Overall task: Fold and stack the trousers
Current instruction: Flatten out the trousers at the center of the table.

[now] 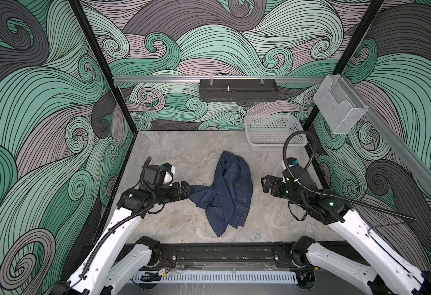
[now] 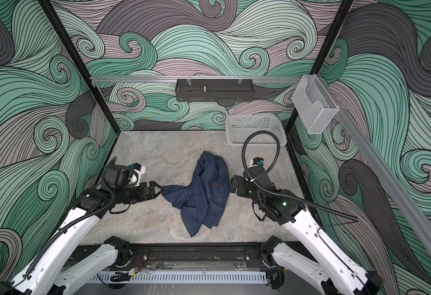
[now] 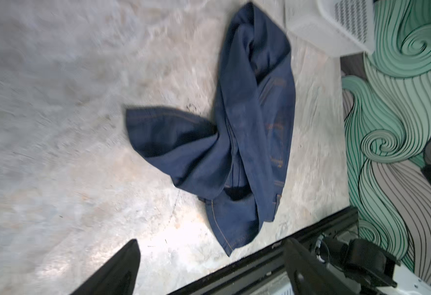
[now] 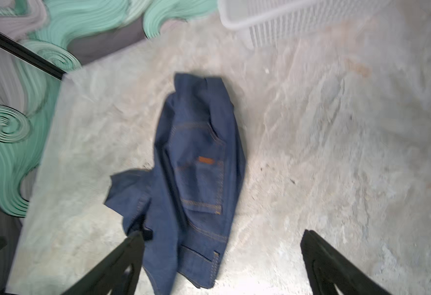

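Between L pincer (image 1: 188, 190) & R pincer (image 1: 263, 185) — trousers (image 1: 231, 189), crumpled, unheld.

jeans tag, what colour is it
The tag is orange-brown, clearest in the right wrist view.

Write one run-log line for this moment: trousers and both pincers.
trousers: crumpled on table, not folded | left pincer: open, empty | right pincer: open, empty

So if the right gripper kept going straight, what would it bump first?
Probably the trousers: the open right gripper points at their pocket side, with only bare table between. It is well above the table.
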You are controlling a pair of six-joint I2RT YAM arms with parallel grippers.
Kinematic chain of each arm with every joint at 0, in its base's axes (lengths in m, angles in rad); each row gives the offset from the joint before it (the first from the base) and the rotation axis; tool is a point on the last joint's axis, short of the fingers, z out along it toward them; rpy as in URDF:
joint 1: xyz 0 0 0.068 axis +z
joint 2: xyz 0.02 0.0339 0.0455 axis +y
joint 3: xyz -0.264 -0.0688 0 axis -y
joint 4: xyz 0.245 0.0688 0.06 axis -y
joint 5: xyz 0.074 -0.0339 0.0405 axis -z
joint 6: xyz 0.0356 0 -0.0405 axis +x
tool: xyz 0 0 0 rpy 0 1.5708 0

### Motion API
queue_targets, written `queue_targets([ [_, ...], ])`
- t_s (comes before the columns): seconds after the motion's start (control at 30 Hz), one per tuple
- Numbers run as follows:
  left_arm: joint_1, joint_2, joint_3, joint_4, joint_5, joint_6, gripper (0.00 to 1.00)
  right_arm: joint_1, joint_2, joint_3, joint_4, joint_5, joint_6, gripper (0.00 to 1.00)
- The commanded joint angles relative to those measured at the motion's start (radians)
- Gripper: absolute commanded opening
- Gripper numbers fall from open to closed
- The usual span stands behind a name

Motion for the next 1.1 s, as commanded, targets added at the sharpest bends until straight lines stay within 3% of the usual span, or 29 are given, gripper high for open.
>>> queue_targets([
  [0.0, -0.092, 0.034, -0.032, 0.076, 0.022, -0.096, 0.92, 0.0, 0.008, -0.094, 0.049, -0.082, 0.079, 0.91],
  [0.27, -0.257, 0.1, -0.198, 0.246, 0.008, -0.249, 0.93, 0.018, 0.042, -0.316, 0.288, -0.299, 0.236, 0.77],
  [0.4, -0.333, 0.158, -0.282, 0.374, 0.012, -0.327, 0.91, 0.093, 0.076, -0.391, 0.397, -0.31, 0.302, 0.72],
  [0.63, -0.376, 0.307, -0.306, 0.522, 0.028, -0.369, 0.78, 0.189, 0.227, -0.437, 0.558, -0.314, 0.358, 0.63],
  [0.8, -0.386, 0.399, -0.308, 0.622, 0.058, -0.388, 0.72, 0.202, 0.28, -0.45, 0.608, -0.317, 0.37, 0.42],
  [0.9, -0.393, 0.451, -0.306, 0.675, 0.077, -0.4, 0.64, 0.202, 0.279, -0.448, 0.602, -0.309, 0.366, 0.25],
  [0.97, -0.398, 0.478, -0.301, 0.702, 0.097, -0.403, 0.53, 0.202, 0.271, -0.436, 0.577, -0.301, 0.355, 0.14],
  [1.07, -0.398, 0.471, -0.297, 0.726, 0.107, -0.408, 0.24, 0.202, 0.244, -0.413, 0.531, -0.28, 0.337, 0.02],
])
